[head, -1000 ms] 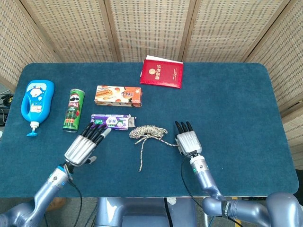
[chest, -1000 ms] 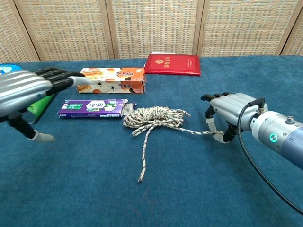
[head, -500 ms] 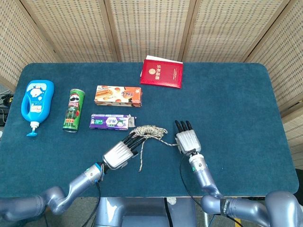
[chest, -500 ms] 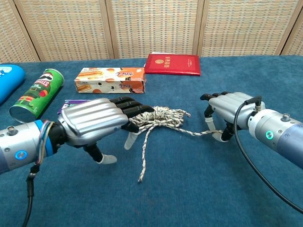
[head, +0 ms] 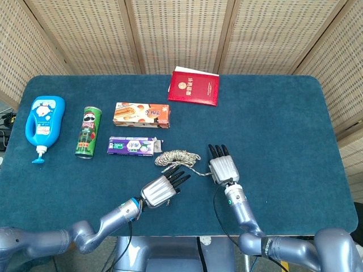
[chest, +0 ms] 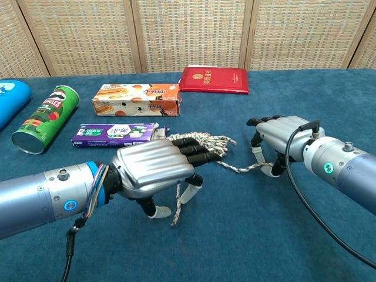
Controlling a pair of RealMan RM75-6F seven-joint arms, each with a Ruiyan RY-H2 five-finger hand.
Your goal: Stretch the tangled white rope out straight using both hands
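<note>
The white rope (head: 177, 156) lies in a loose coil mid-table, to the right of the purple box. One strand (chest: 241, 168) runs right from the coil (chest: 207, 140) to my right hand (chest: 282, 136), which pinches its end low against the cloth. In the head view the right hand (head: 223, 168) sits just right of the coil. My left hand (head: 161, 190) hovers in front of the coil with fingers stretched out over the loose tail. In the chest view the left hand (chest: 155, 170) hides most of that tail; only its tip (chest: 175, 218) shows below. It holds nothing.
A purple box (head: 131, 146) lies left of the coil, an orange box (head: 141, 114) behind it. A green can (head: 88, 131) and a blue bottle (head: 43, 126) lie at the far left. A red booklet (head: 194, 86) rests at the back. The blue cloth table (head: 283, 124) is bare at right.
My left hand has swept right and down, from beside the purple box to above the rope's loose tail. The right hand has stayed almost still on the rope end.
</note>
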